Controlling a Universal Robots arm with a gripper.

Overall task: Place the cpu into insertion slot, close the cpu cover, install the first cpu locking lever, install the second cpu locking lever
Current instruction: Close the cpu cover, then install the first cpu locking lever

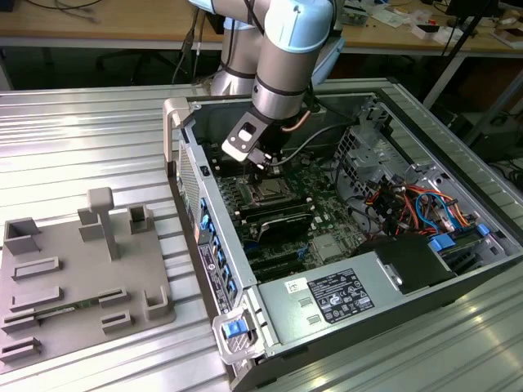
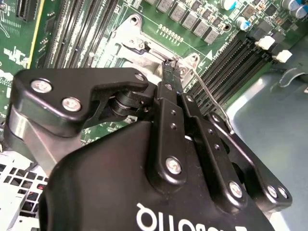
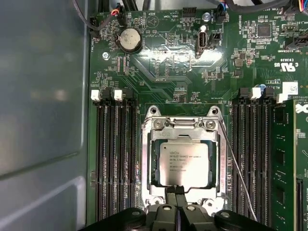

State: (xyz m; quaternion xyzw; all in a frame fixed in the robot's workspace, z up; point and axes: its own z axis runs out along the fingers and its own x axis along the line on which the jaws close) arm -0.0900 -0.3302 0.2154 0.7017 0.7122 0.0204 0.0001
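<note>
The cpu point(image 3: 183, 163) lies flat in the insertion slot point(image 3: 146, 159), its silver-grey top showing through the window of the cpu cover point(image 3: 214, 163). The cover lies down around it. One thin wire locking lever point(image 3: 237, 166) stands free beside the socket, slanting away from it; its hooked end point(image 2: 230, 129) hangs in the air. My gripper point(image 3: 175, 199) is shut, with its fingertips point(image 2: 168, 67) pressed together at the socket's metal edge and nothing visible between them. In the exterior view the gripper point(image 1: 261, 163) hangs inside the open computer case just above the cpu point(image 1: 266, 193).
Long black memory slots point(image 3: 113, 159) flank the socket, and a green memory module point(image 3: 284, 163) stands beyond those on one side. The grey case wall point(image 3: 43, 120) is close. A grey power supply box point(image 1: 327, 298) and coloured cables point(image 1: 409, 204) fill the case. A grey fixture plate point(image 1: 82, 278) lies at the exterior view's left.
</note>
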